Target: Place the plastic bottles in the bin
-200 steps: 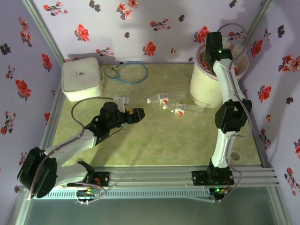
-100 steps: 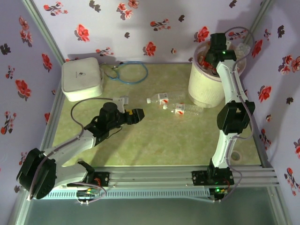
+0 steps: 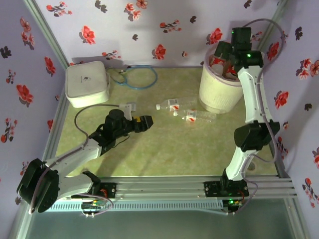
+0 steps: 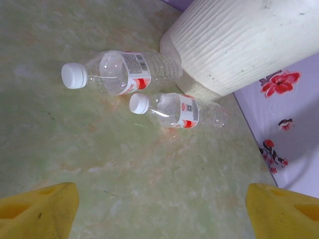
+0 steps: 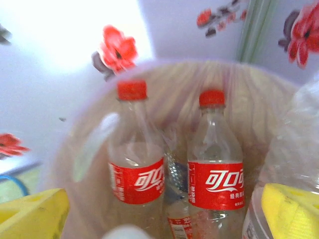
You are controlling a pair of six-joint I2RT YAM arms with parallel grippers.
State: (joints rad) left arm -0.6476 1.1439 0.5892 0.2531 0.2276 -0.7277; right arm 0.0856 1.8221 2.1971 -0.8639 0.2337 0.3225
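Two clear plastic bottles with white caps and red-white labels lie on the green table, one (image 3: 169,105) (image 4: 119,72) just behind the other (image 3: 192,116) (image 4: 179,109), both beside the cream bin (image 3: 215,92) (image 4: 239,45). My left gripper (image 3: 145,122) (image 4: 162,214) is open, well above the table, a short way left of them with nothing between its yellow fingers. My right gripper (image 3: 223,59) (image 5: 162,214) hangs open over the bin's mouth. Inside the bin (image 5: 75,149) stand two red-capped, red-labelled bottles (image 5: 135,169) (image 5: 215,169) with more clear bottles around them.
A flat white rounded box (image 3: 87,84) sits at the back left, with a blue cable loop (image 3: 138,77) next to it. Floral walls close in the table on three sides. A metal rail (image 3: 169,186) runs along the near edge.
The right arm has lifted and swung back over the bin, its wrist now higher by the rear wall. The left arm has barely moved. The two table bottles lie as before.
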